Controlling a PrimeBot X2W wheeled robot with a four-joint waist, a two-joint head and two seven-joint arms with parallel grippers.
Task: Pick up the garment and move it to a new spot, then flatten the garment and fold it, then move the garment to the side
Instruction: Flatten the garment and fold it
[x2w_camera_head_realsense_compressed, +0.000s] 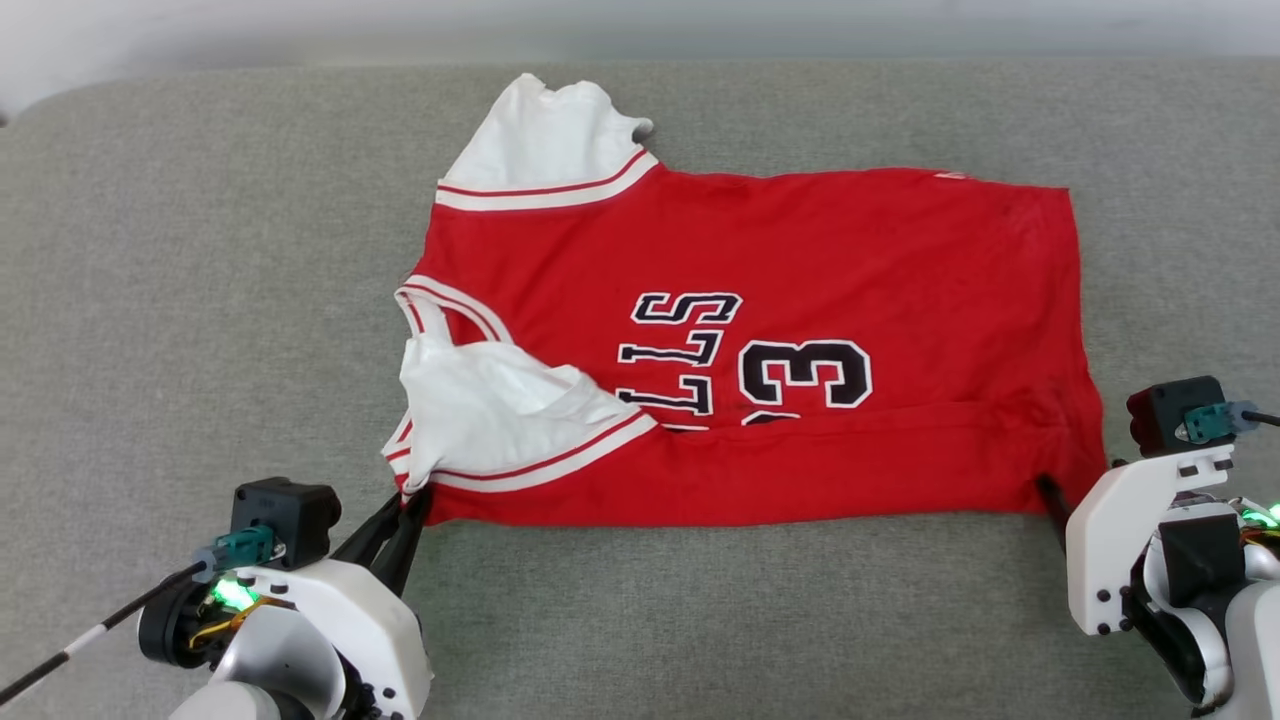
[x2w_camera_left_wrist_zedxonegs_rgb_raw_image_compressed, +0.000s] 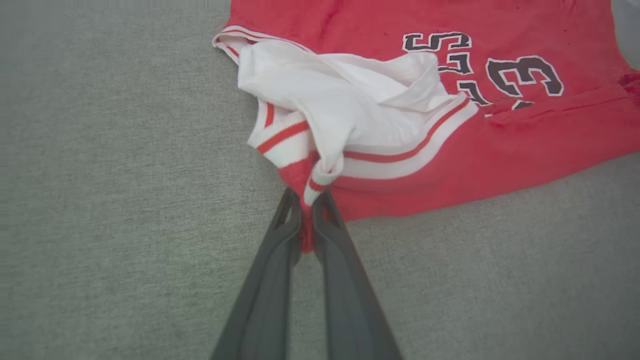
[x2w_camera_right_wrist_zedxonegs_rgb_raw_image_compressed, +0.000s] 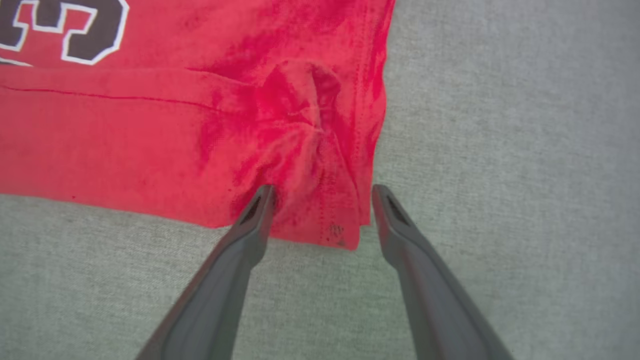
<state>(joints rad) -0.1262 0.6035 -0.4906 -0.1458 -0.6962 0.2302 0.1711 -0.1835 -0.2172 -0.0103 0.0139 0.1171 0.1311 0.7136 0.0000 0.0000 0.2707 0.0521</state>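
Note:
The garment (x2w_camera_head_realsense_compressed: 800, 260), a red jersey with white sleeves and black lettering, lies spread sideways on the grey surface, its near long edge folded over. My left gripper (x2w_camera_head_realsense_compressed: 412, 503) is shut on the garment's near left corner by the white striped sleeve (x2w_camera_left_wrist_zedxonegs_rgb_raw_image_compressed: 350, 95); in the left wrist view (x2w_camera_left_wrist_zedxonegs_rgb_raw_image_compressed: 309, 200) red and white cloth is pinched between the fingers. My right gripper (x2w_camera_right_wrist_zedxonegs_rgb_raw_image_compressed: 322, 192) stands open at the near right hem corner (x2w_camera_right_wrist_zedxonegs_rgb_raw_image_compressed: 345, 235), one finger on the wrinkled cloth, the other just off its edge. In the head view one right finger (x2w_camera_head_realsense_compressed: 1050, 500) shows at that corner.
The grey fabric surface (x2w_camera_head_realsense_compressed: 200, 300) stretches wide on every side of the garment. Its far edge meets a pale wall (x2w_camera_head_realsense_compressed: 640, 30) at the top. A thin black and white cable (x2w_camera_head_realsense_compressed: 90, 635) trails from my left wrist at the lower left.

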